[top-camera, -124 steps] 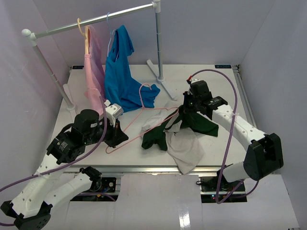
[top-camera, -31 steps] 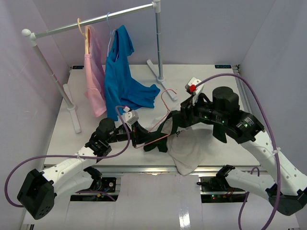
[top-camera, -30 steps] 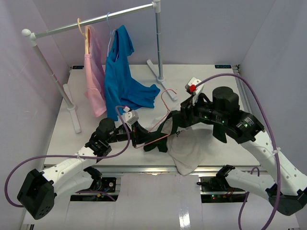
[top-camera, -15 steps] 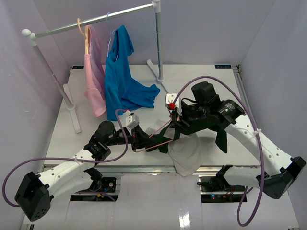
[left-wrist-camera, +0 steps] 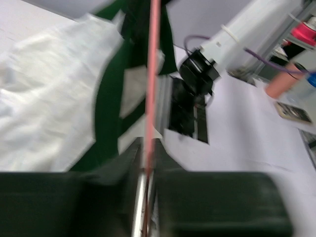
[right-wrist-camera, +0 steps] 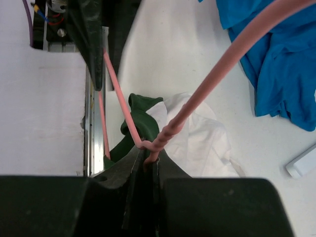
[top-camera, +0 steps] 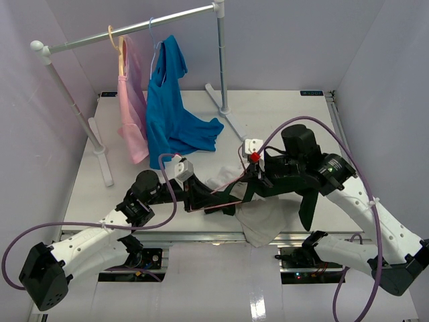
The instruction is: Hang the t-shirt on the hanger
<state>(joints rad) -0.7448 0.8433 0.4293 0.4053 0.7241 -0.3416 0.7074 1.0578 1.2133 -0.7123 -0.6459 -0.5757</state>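
left jaws: opening around hanger (left-wrist-camera: 151, 74) | right jaws: clenched on its twisted neck (t-shirt (top-camera: 265, 218) bunched beneath)

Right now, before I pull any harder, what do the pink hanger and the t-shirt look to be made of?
The hanger: seemingly metal wire under a smooth pink coating. It is thin, round and twisted around itself at the neck.
The t-shirt: soft, matte knit fabric, probably cotton or a blend. It crumples into loose folds, with a white body and dark green parts.
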